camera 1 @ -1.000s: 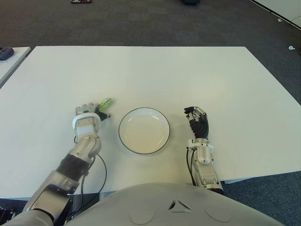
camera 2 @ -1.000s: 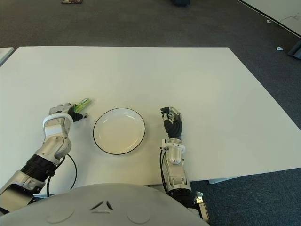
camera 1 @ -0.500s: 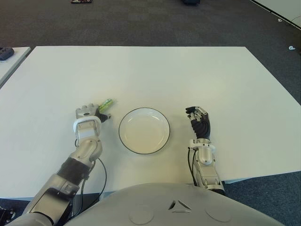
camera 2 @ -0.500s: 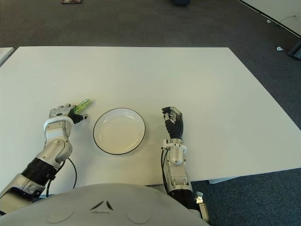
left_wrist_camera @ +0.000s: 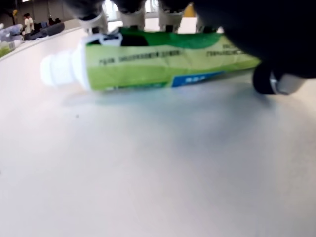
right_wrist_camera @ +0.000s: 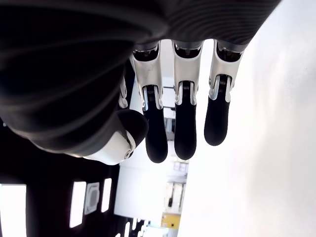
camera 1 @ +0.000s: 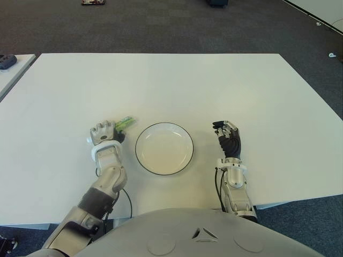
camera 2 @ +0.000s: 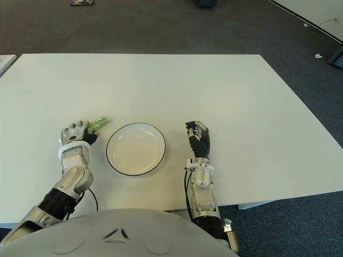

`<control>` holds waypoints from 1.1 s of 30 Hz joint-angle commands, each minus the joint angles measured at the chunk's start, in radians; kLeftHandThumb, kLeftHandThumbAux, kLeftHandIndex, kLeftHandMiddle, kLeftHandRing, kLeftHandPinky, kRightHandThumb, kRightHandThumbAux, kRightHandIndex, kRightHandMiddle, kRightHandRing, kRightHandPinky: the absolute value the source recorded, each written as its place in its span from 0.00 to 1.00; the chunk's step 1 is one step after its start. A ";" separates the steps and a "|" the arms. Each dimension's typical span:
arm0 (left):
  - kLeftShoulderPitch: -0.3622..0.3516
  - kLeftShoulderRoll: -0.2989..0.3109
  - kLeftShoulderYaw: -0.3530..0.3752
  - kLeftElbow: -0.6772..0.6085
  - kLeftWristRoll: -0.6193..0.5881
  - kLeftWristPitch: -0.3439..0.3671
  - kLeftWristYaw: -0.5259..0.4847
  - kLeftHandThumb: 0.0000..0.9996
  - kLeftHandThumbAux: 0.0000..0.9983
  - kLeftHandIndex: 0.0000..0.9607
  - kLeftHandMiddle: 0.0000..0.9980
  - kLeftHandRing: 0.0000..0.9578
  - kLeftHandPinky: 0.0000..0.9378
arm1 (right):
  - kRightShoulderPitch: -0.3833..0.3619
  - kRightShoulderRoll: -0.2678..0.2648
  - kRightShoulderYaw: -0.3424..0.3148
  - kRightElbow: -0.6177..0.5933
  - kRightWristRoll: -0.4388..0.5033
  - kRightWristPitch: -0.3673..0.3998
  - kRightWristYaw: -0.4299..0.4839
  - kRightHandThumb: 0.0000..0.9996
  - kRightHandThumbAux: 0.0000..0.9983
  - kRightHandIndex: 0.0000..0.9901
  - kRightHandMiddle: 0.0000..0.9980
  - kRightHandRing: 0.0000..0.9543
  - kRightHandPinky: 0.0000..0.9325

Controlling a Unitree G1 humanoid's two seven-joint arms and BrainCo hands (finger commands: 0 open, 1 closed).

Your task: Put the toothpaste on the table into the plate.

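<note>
The toothpaste is a green tube with a white cap and lies flat on the white table, just left of the plate. My left hand is over its near end with the fingers still spread, just starting to close. In the left wrist view the fingers press along the far side of the tube and the thumb is on the near side. The white plate with a dark rim holds nothing. My right hand shows to the right of the plate, its fingers relaxed and holding nothing.
A second table's corner with a dark object shows at the far left. Dark carpet runs beyond the table's far edge. A black cable hangs by my left forearm near the front edge.
My left hand has moved slightly right, toward the plate, and its fingers have just started to close over the toothpaste. The tube has shifted and turned slightly with it. The right hand has barely moved.
</note>
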 commanded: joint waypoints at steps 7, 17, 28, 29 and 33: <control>-0.003 -0.083 0.052 0.169 -0.066 0.077 0.253 0.71 0.66 0.42 0.38 0.40 0.48 | 0.005 -0.001 -0.005 -0.014 0.004 0.055 0.006 0.70 0.73 0.43 0.43 0.42 0.43; -0.009 -0.079 0.056 0.206 -0.125 0.055 0.330 0.83 0.67 0.42 0.54 0.72 0.77 | 0.005 -0.003 -0.005 -0.022 0.000 0.071 0.003 0.70 0.74 0.43 0.45 0.44 0.45; 0.003 -0.076 0.071 0.187 -0.178 0.032 0.382 0.84 0.67 0.42 0.55 0.78 0.83 | 0.002 -0.009 -0.005 -0.021 -0.004 0.075 0.000 0.70 0.74 0.43 0.45 0.44 0.44; 0.002 -0.076 0.072 0.188 -0.181 0.033 0.384 0.84 0.67 0.42 0.55 0.78 0.83 | 0.002 -0.009 -0.005 -0.021 -0.004 0.076 0.000 0.70 0.74 0.43 0.45 0.44 0.44; -0.001 -0.075 0.073 0.188 -0.194 0.035 0.386 0.84 0.67 0.43 0.56 0.79 0.83 | 0.001 -0.010 -0.005 -0.021 -0.005 0.078 0.000 0.70 0.74 0.43 0.45 0.44 0.44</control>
